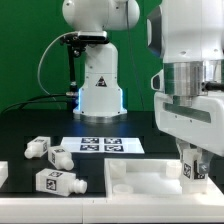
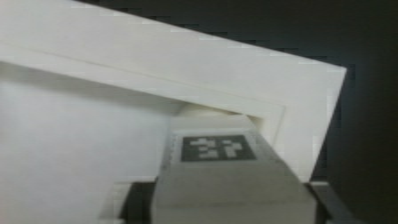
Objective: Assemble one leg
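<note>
My gripper (image 1: 189, 168) is shut on a leg (image 1: 187, 166), a small white post with a black-and-white tag, held upright at a corner of the white tray-like panel (image 1: 140, 182) on the exterior view's right. In the wrist view the leg (image 2: 221, 160) fills the space between the dark fingers (image 2: 143, 203) of the gripper (image 2: 228, 208). Its far end sits at the inner corner of the panel's raised rim (image 2: 160, 85). I cannot tell whether the leg touches the panel.
Three loose legs lie on the black table at the exterior view's left (image 1: 39, 147), (image 1: 58, 157), (image 1: 56, 183). The marker board (image 1: 100, 145) lies behind the panel. The arm's white base (image 1: 98, 85) stands at the back.
</note>
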